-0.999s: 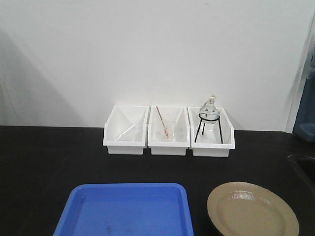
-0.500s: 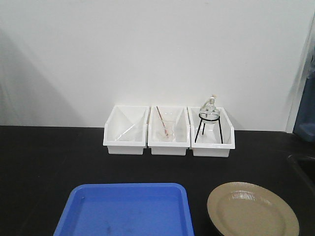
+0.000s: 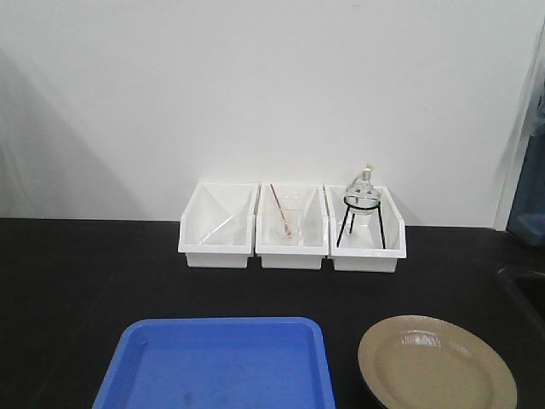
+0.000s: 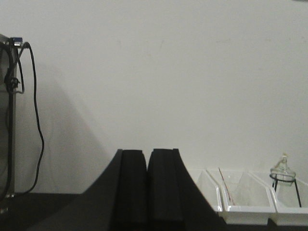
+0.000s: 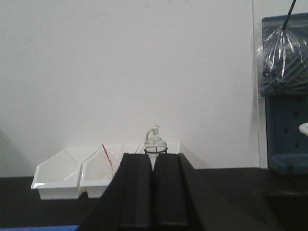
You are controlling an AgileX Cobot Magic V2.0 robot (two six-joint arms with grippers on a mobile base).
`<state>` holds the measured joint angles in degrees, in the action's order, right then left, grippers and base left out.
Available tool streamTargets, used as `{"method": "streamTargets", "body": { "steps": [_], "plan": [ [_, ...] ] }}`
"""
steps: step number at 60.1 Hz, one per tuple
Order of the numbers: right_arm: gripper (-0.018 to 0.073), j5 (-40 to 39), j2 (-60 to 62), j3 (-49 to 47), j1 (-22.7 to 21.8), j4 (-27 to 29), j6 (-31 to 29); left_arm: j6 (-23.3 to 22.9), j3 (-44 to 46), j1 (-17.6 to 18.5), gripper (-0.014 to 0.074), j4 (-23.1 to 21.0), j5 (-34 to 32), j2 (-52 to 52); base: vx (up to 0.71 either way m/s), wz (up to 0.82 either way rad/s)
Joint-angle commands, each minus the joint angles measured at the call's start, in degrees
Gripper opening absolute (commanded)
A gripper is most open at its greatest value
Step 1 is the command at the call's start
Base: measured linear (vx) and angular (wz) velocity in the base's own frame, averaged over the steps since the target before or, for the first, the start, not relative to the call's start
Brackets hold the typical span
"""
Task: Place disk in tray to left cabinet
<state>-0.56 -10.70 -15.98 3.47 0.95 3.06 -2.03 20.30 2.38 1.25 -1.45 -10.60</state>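
Note:
The tan disk (image 3: pixel 436 366) with a thin black rim lies on the black table at the front right. The bright blue tray (image 3: pixel 217 366) lies empty at the front centre-left, beside the disk and apart from it; a sliver of it shows in the right wrist view (image 5: pixel 38 228). The left cabinet is out of view. My left gripper (image 4: pixel 147 159) is shut and empty, held above the table and facing the wall. My right gripper (image 5: pixel 153 161) is shut and empty, facing the white bins. Neither gripper shows in the front view.
Three white bins (image 3: pixel 291 227) stand in a row at the back by the wall; the middle one holds a glass with a rod, the right one a flask on a black tripod (image 3: pixel 361 209). A metal frame with a cable (image 4: pixel 12 120) stands at left. A blue rack (image 5: pixel 286 96) stands at right.

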Motion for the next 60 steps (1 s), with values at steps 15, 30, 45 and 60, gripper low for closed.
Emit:
{"method": "streamTargets", "body": {
  "steps": [15,30,45,60],
  "plan": [
    [0.0063,-4.5,-15.7,-2.6,0.0,-0.3,-0.3,-0.1,2.7,0.3,0.0021,-0.4,-2.7,-14.9,0.00,0.00],
    [0.0300,-5.1,-23.2,-2.6,0.0,1.6,-0.2,-0.1,2.7,0.3,0.0139,-0.4,-1.5,-20.2,0.00,0.00],
    [0.0487,-5.1,-28.9,-2.6,0.0,5.3,2.0,-0.1,2.7,0.3,0.0328,-0.4,0.3,-24.1,0.00,0.00],
    [0.0484,-6.4,-36.6,-2.6,0.0,35.9,21.5,-0.1,2.7,0.3,0.0365,-0.4,0.5,-25.1,0.00,0.00]
  ]
}}
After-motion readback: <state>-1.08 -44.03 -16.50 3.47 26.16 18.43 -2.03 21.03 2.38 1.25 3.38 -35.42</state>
